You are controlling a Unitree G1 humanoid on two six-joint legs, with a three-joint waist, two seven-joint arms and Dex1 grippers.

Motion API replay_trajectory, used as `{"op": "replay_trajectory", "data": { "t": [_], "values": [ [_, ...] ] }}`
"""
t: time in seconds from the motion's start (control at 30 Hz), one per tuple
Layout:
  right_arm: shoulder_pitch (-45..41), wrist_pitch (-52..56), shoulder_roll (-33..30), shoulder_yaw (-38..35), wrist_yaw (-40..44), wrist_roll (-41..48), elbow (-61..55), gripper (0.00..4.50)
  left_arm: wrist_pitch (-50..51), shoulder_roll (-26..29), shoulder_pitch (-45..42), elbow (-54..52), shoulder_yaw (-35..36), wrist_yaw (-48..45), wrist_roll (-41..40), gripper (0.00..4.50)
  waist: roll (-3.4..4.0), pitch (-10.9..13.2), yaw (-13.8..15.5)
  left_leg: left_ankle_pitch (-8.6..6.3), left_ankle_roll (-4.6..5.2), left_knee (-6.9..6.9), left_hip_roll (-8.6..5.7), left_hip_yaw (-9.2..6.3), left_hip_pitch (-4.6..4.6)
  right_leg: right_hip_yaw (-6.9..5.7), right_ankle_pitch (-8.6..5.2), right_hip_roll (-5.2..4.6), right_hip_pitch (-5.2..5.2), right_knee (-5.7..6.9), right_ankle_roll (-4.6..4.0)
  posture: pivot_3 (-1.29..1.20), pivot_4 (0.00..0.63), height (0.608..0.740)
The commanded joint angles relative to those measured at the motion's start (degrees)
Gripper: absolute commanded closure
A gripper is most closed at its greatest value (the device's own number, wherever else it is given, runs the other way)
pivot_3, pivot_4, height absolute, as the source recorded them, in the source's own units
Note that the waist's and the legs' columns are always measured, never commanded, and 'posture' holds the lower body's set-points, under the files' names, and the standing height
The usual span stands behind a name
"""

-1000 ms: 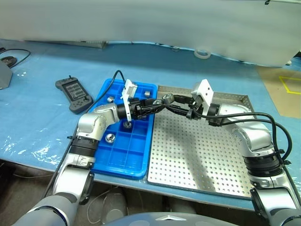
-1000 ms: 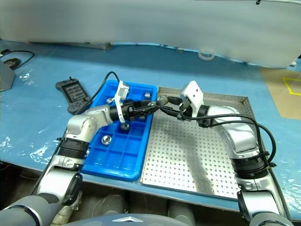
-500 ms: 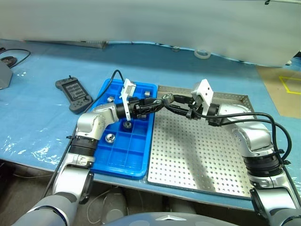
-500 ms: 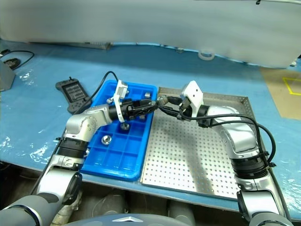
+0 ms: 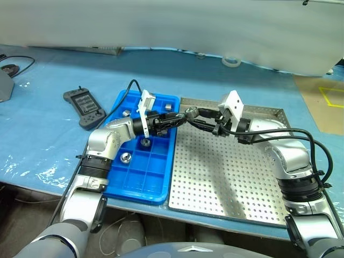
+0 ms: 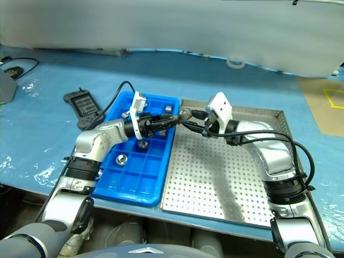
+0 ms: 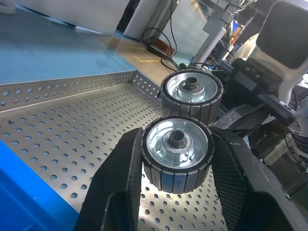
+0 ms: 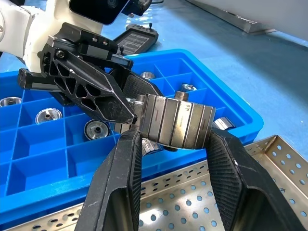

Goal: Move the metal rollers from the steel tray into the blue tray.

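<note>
Left gripper [image 7: 176,159] and right gripper [image 8: 175,144] each clamp a metal roller [image 7: 177,152] — held side by side mid-frame, above the blue tray's [image 5: 137,177] right edge beside the steel tray [image 5: 226,177] — more rollers sit in tray compartments.

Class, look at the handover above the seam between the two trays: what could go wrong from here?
1. Two rollers, near and far, sit side by side between the left tool and the right tool; if the right lets go early, one may drop.
2. A dropped roller could land on the steel tray rather than in the blue tray.
3. The tools meet closely and could knock each other.
</note>
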Motion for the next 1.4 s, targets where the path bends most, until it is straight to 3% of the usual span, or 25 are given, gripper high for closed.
{"op": "replay_trajectory", "data": {
  "t": [0.03, 0.3, 0.67, 1.03, 1.23, 1.4],
  "values": [
    [-1.3, -1.4, -0.1, -1.3, -0.1, 0.3, -1.4, 2.93, -1.0, 0.1, -1.6, -0.5, 0.4, 0.3, 0.2, 2.83, 0.0, 0.0, 0.0, 0.0, 0.0, 0.0, 0.0, 0.0, 0.0, 0.0, 0.0, 0.0, 0.0, 0.0, 0.0, -0.1, 0.15, 0.74],
    [-1.4, -1.9, -0.3, -1.2, 0.0, 0.2, -1.0, 2.93, -2.6, 1.4, -3.8, 1.5, 2.1, 0.4, 0.6, 2.83, 0.0, 0.0, 0.0, 0.0, 0.0, 0.0, 0.0, 0.0, 0.0, 0.0, 0.0, 0.0, 0.0, 0.0, 0.0, -0.1, 0.15, 0.74],
    [1.1, -2.8, -2.0, -1.0, -0.1, 0.2, -0.9, 2.93, -3.8, 13.8, -3.1, 2.7, 7.9, -2.3, 0.4, 2.83, 0.01, 0.0, 0.0, 0.0, -0.01, -0.03, 0.01, 0.0, 0.0, -0.02, 0.0, 0.02, -0.02, 0.0, 0.0, -0.08, 0.15, 0.74],
    [1.2, -3.7, -2.1, 0.5, 0.9, -0.2, 0.2, 2.93, -2.5, 19.1, -0.6, -0.1, 11.6, -1.0, -1.1, 2.83, 0.0, 0.1, 0.9, -0.08, -0.24, -0.07, -0.02, 0.02, 0.01, -0.04, -0.01, 0.01, 0.03, -0.01, -0.01, -0.04, 0.15, 0.74],
    [0.8, -3.8, -1.5, 0.9, 1.4, -0.8, 0.9, 2.93, 0.4, 19.3, 3.1, -6.0, 11.1, -0.9, -2.5, 2.83, -0.04, 0.1, 1.4, -0.08, -0.25, -0.06, 0.01, 0.01, -0.01, -0.05, -0.01, 0.02, -0.01, 0.03, -0.01, -0.03, 0.15, 0.74],
    [1.3, -3.4, -2.5, 0.2, 2.2, -0.6, 0.2, 2.93, 1.8, 23.1, 11.3, -16.9, 7.5, -6.1, -3.5, 2.83, -0.04, 0.1, 1.4, -0.08, -0.25, -0.09, 0.02, 0.01, -0.01, -0.05, -0.01, 0.03, -0.05, 0.02, -0.01, -0.04, 0.15, 0.74]
  ]
}}
